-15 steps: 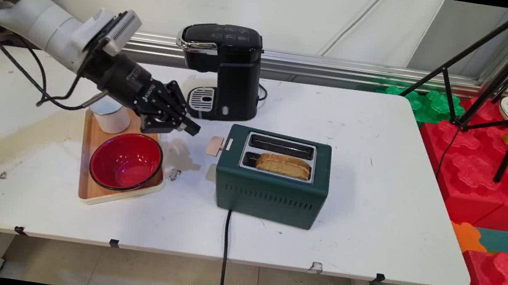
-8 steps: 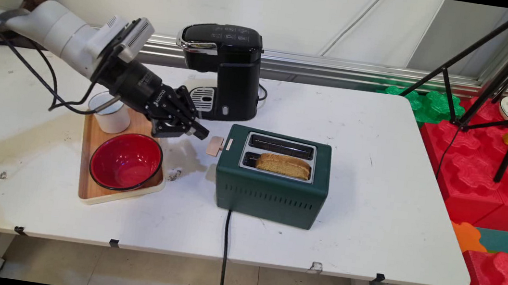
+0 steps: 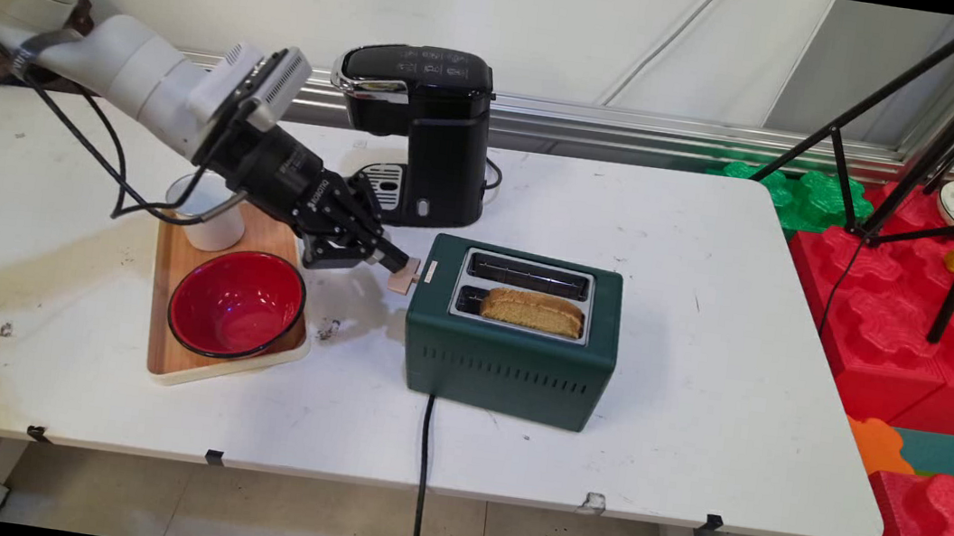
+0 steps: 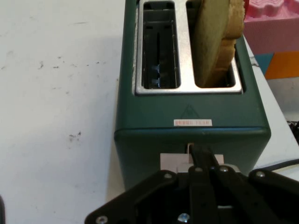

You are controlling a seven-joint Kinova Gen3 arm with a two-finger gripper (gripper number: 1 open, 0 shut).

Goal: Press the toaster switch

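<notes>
Dark green two-slot toaster [image 3: 512, 336] at table centre, long axis 3 to 9 o'clock, its pale lever [image 3: 404, 275] facing 9 o'clock; a browned bread slice [image 3: 533, 310] stands in the near slot. Black two-finger gripper [image 3: 392, 258], fingers pressed together, tips touching the lever. Black coffee machine [image 3: 418, 129] at 11 o'clock; red bowl [image 3: 236, 303] and white cup [image 3: 206, 216] on a wooden board [image 3: 173, 358] at 9 o'clock.

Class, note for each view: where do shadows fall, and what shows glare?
Main view: the shadow of the gripper falls on the table just left of the toaster; the bowl carries bright highlights. Hand view: the toaster's metal slot frame gleams, and its empty slot is dark inside.
</notes>
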